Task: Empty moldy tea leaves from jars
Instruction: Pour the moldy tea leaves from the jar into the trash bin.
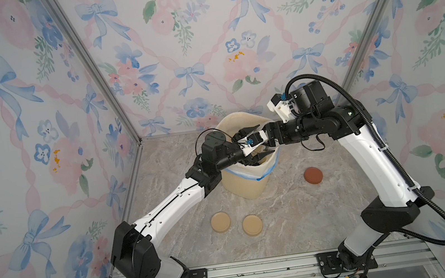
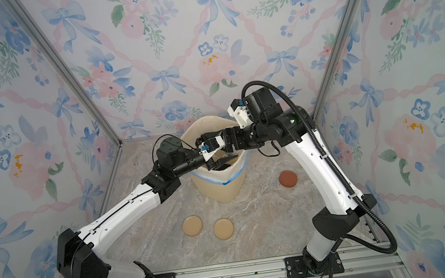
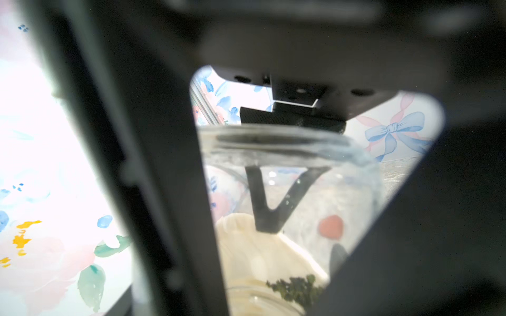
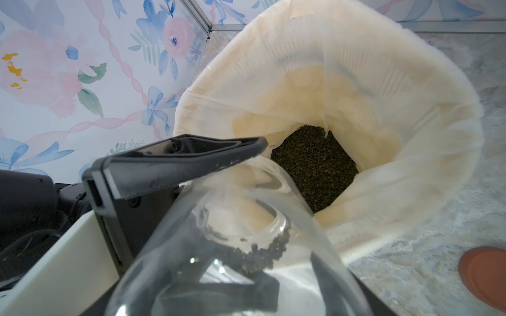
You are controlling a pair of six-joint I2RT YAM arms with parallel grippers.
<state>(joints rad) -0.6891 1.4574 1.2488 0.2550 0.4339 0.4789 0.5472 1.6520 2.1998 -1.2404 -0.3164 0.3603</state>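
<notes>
Both arms fold inward over the marbled bench [image 1: 285, 225]. The left arm [image 1: 166, 205] and right arm [image 1: 370, 161] meet above the cream ribbed bin [image 1: 246, 186], forearms near level. The left fingers [image 3: 164, 191] are closed against the sides of one clear glass jar [image 4: 246, 219]. The right fingers [image 3: 269, 223] pinch the same jar from the opposite side. Jar is lidless and tipped, with its mouth toward the thin white liner [image 4: 410, 136]. One tan lid [image 1: 221, 222], a second tan lid [image 1: 252, 224] and a reddish-brown lid [image 1: 313, 175] lie flat on the bench, apart from the bin. Dark, crumbly tea leaves [image 4: 315, 169] form a heap at the liner's bottom. A small clump [image 4: 262, 254] clings inside the jar's mouth.
</notes>
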